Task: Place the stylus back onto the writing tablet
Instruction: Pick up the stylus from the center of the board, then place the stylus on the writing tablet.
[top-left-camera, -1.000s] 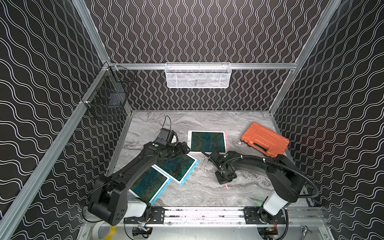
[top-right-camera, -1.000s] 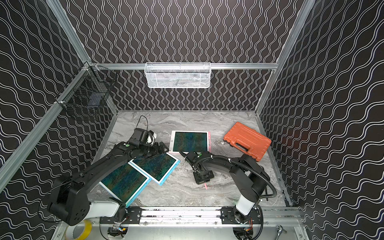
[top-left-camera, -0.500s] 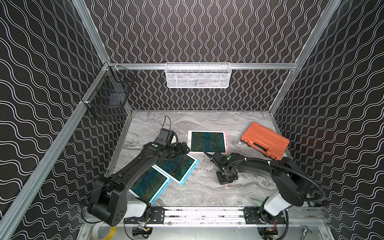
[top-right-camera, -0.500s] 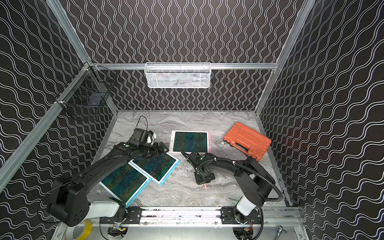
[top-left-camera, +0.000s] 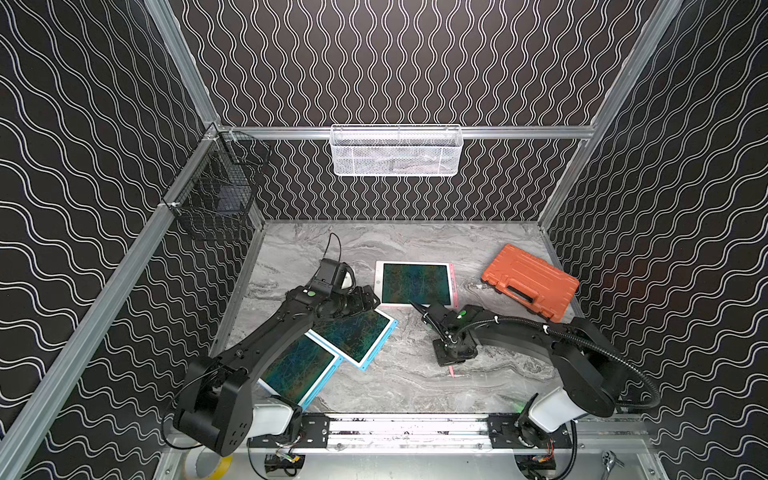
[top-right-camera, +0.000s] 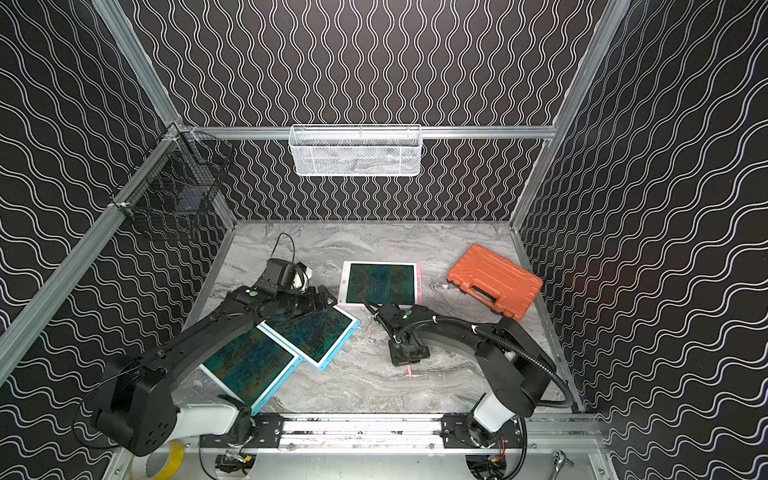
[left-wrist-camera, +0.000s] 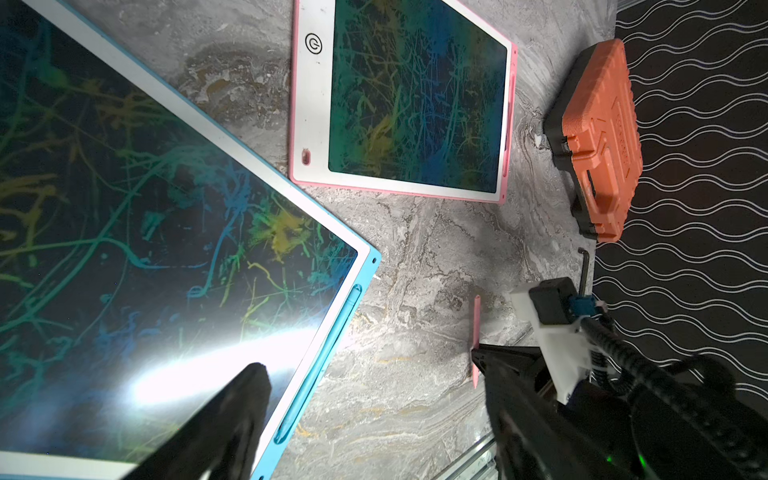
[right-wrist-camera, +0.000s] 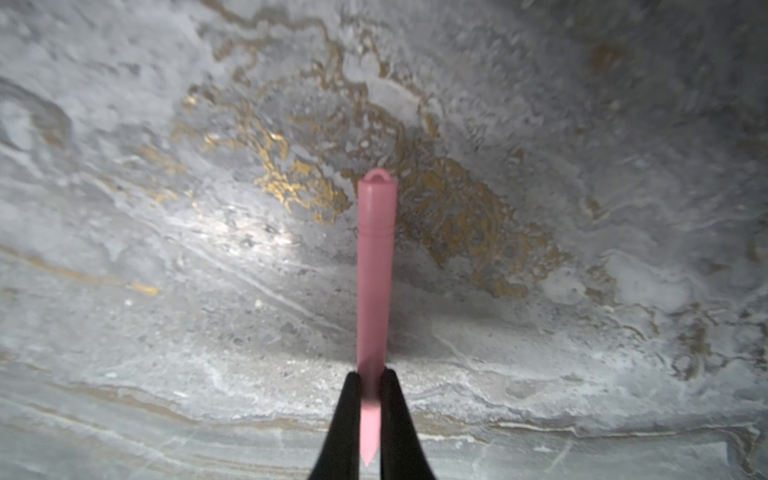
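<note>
My right tool (right-wrist-camera: 370, 399) is clamped on the pink stylus (right-wrist-camera: 374, 270) near its pointed end. The shaft lies low over bare counter (top-left-camera: 415, 386) around the middle, towards the front edge. The pink writing tablet (top-left-camera: 415, 284) lies flat further back, apart from the stylus. My left tool (top-left-camera: 368, 300) stands wide and empty over the back corner of a blue-framed tablet (top-left-camera: 353, 332) on the counter's left half.

Robot lab test cell: alu frame (top-left-camera: 519, 132), wavy-print walls (top-left-camera: 415, 62), 2 arms (top-left-camera: 270, 336) on base rail (top-left-camera: 415, 428), marble-look table (top-left-camera: 415, 386), wire basket (top-left-camera: 395, 151).
</note>
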